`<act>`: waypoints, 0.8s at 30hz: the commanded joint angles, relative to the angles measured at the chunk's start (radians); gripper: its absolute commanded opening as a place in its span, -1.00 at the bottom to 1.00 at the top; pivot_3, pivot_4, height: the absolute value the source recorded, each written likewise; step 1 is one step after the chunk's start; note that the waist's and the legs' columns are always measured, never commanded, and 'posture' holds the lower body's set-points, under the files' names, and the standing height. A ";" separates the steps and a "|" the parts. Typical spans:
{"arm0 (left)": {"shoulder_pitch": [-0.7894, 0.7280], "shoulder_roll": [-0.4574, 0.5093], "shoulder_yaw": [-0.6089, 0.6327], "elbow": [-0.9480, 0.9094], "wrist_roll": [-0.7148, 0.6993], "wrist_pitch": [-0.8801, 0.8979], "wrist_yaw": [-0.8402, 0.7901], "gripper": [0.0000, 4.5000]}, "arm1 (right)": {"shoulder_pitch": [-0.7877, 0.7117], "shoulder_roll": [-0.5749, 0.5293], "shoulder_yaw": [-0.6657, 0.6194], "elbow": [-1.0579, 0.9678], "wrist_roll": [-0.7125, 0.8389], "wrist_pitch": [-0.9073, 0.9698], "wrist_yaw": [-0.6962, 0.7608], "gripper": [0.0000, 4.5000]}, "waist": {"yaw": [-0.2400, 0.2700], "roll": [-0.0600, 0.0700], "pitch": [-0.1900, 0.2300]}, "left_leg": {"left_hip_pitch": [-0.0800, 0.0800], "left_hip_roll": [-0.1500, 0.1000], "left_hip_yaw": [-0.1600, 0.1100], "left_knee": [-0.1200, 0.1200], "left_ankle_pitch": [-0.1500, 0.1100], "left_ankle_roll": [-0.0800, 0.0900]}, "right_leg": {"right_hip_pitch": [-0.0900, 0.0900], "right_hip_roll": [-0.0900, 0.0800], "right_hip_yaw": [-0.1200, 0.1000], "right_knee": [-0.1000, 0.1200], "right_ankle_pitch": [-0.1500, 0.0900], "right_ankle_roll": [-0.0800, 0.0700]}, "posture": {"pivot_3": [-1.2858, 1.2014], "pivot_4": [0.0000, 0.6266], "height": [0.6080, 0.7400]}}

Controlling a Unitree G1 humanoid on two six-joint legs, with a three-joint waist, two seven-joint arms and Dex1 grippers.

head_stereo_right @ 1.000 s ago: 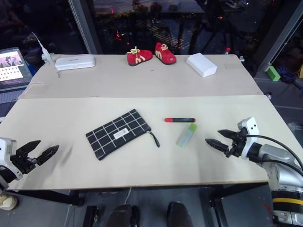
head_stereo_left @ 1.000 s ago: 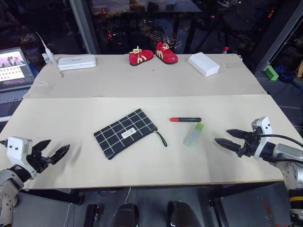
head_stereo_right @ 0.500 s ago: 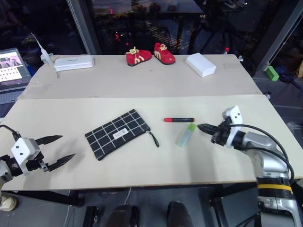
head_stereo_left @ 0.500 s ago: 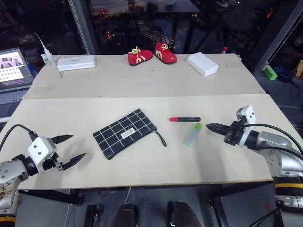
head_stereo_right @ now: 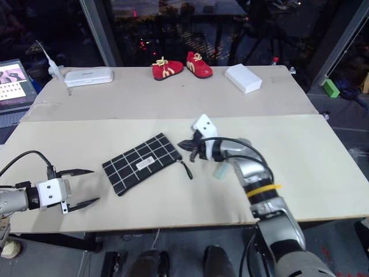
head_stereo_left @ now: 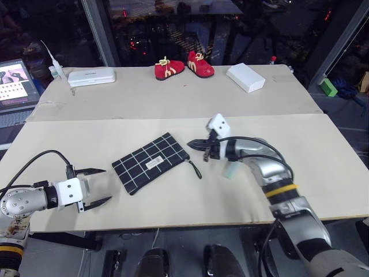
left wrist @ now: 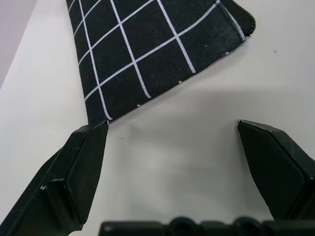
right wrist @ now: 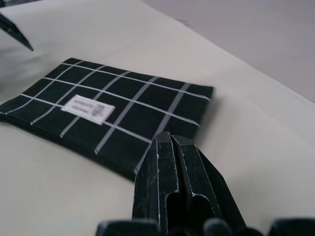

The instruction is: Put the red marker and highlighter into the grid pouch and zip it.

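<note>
The grid pouch (head_stereo_left: 151,163) lies flat on the near table, label up, with its cord pull (head_stereo_left: 196,168) trailing to the right. My right gripper (head_stereo_left: 196,144) is shut with nothing in it, and its tip hovers just off the pouch's right corner. In the right wrist view the shut fingers (right wrist: 172,167) point at the pouch (right wrist: 123,108). The pale green highlighter (head_stereo_left: 230,171) peeks out below my right forearm. The red marker is hidden behind that arm. My left gripper (head_stereo_left: 105,185) stands open, left of the pouch, its fingers (left wrist: 83,162) level with the pouch's near corner (left wrist: 147,49).
On the far table sit a pair of small red shoes (head_stereo_left: 184,66), a white box (head_stereo_left: 247,77) and a white case (head_stereo_left: 92,76). A lit screen (head_stereo_left: 14,81) stands at the far left. A seam runs between the two tabletops.
My right gripper has shut and swung left, past the marker and highlighter, to the pouch's right corner. My left gripper has rolled and edged right toward the pouch.
</note>
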 commanded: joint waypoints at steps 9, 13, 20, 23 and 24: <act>0.020 -0.020 -0.064 -0.108 -0.035 0.007 -0.002 1.00 | -0.127 0.068 0.064 0.367 -0.204 -0.195 -0.098 -0.99 | -0.003 0.000 0.000 | -0.002 -0.001 0.002 0.000 0.000 0.000 | -0.002 0.000 0.000 0.000 0.000 0.000 | 0.03 -0.52 1.00; 0.032 -0.024 -0.083 -0.167 -0.035 0.037 0.008 1.00 | -0.131 0.076 0.066 0.397 -0.228 -0.220 -0.079 -0.99 | -0.005 0.000 0.000 | -0.002 0.000 0.002 0.000 0.000 0.000 | -0.003 0.000 0.000 0.000 0.000 0.000 | 0.03 -0.52 1.00; 0.024 -0.028 -0.103 -0.181 -0.037 0.057 0.008 1.00 | -0.187 0.093 -0.012 0.422 -0.198 -0.238 -0.117 -0.99 | -0.011 0.000 0.000 | -0.002 0.000 0.003 0.000 0.000 0.000 | -0.003 0.000 0.001 0.001 0.000 0.000 | 0.03 -0.52 1.00; 0.025 -0.025 -0.100 -0.174 -0.044 0.061 0.004 1.00 | -0.222 0.090 -0.075 0.397 -0.140 -0.223 -0.088 -0.99 | -0.016 0.000 0.000 | -0.002 0.000 0.003 0.000 0.000 0.000 | -0.004 0.000 0.001 0.001 0.000 0.000 | 0.03 -0.52 1.00; 0.026 -0.025 -0.098 -0.172 -0.048 0.063 0.002 1.00 | -0.229 0.089 -0.094 0.379 -0.121 -0.215 -0.067 -0.99 | -0.016 0.000 0.000 | -0.003 0.000 0.003 0.000 0.000 0.000 | -0.004 0.000 0.001 0.001 0.000 0.000 | 0.03 -0.52 1.00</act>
